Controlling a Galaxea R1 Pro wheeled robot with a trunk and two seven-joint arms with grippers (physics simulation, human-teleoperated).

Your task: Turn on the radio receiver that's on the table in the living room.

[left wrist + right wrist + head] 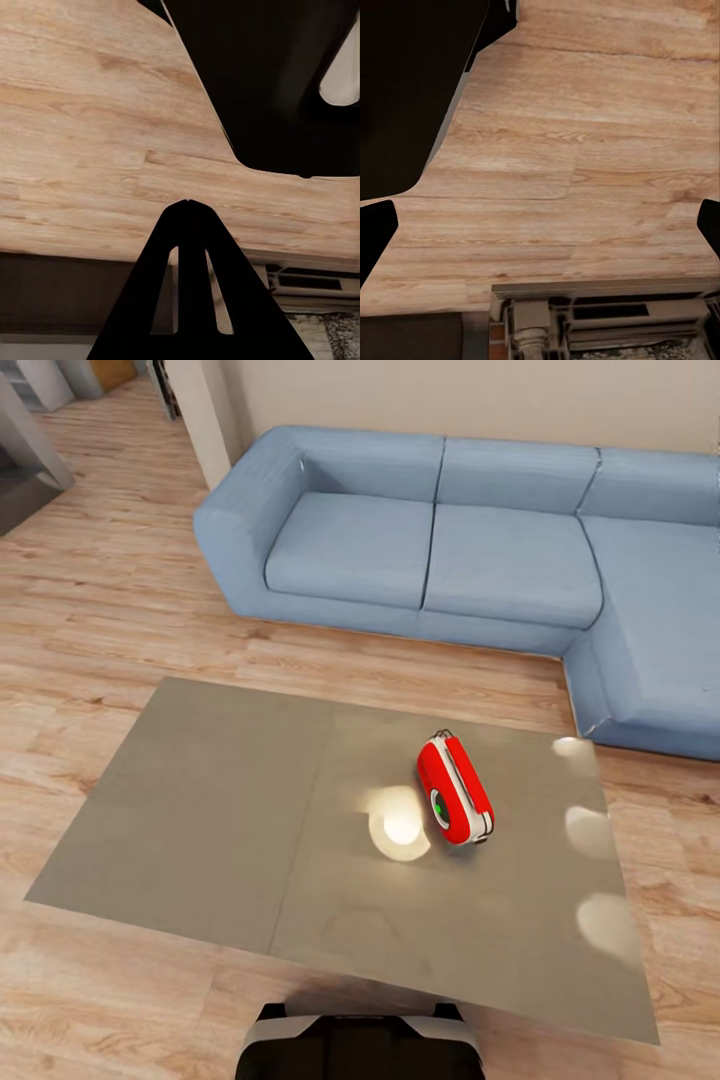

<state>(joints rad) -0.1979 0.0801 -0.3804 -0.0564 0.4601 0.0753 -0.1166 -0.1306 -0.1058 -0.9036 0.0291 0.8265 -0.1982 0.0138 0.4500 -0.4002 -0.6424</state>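
Your left pincer [187, 204] shows in its wrist view with fingertips pressed together, closed on nothing, pointing down at the wood plank floor [90, 135]; the table [200, 800] lies ahead of you in the head view, its glossy grey top split by a seam; the radio receiver [455, 790] rests on the table's right half, well apart from both pincers, before the blue sofa [450, 540]; your right pincer [540, 225] is spread wide open over bare floor.
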